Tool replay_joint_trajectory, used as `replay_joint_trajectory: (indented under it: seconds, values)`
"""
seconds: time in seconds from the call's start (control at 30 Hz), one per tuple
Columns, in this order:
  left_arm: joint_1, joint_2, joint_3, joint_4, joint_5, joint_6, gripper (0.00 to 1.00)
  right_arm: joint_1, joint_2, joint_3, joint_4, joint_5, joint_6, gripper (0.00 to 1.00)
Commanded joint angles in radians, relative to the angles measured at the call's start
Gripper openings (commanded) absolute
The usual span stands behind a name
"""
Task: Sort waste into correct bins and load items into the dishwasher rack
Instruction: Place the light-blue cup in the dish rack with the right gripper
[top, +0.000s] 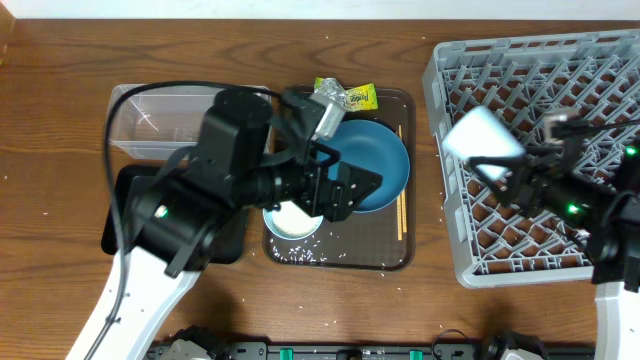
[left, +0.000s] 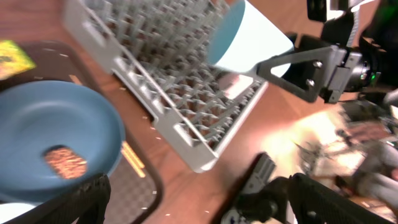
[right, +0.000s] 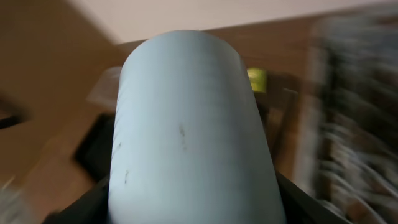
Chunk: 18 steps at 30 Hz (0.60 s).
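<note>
Cup (left: 249, 37) in right fingers (left: 292, 62), arm apparently tilted above rack (top: 600, 60)

Table (top: 60, 60): wood, visible grain, low sheen. Dishwasher rack (top: 450, 70): grey moulded plastic, matt. Tub (top: 130, 110): clear plastic, glossy. Black tray (top: 112, 230): matt finish. Brown serving tray (top: 375, 235): finely textured, dull. Blue plate (top: 392, 160): smooth, glazed look. Snack wrapper (top: 352, 97): shiny foil. Chopsticks (top: 402, 210): bare wood. Cup (right: 193, 124): smooth white, faint specks. Food lump (left: 65, 162): rough, crumbly.
</note>
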<state>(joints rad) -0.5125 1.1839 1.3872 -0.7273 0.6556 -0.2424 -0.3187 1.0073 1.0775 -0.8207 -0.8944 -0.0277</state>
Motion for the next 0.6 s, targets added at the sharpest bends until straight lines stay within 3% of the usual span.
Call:
replay_joint_trajectory:
  seconds: [0.0, 0.27, 0.57]
  values:
    - [-0.001, -0.018, 0.006, -0.026, -0.125, 0.005, 0.92, -0.095, -0.003, 0.007, -0.033, 0.158, 0.042, 0.48]
    - [-0.002, -0.010, 0.006, -0.053, -0.151, 0.012, 0.91, -0.154, -0.003, 0.007, -0.062, 0.195, 0.052, 0.47]
    - [-0.002, -0.015, 0.006, -0.084, -0.151, 0.013, 0.91, -0.267, 0.010, 0.007, -0.061, 0.634, 0.340, 0.47]
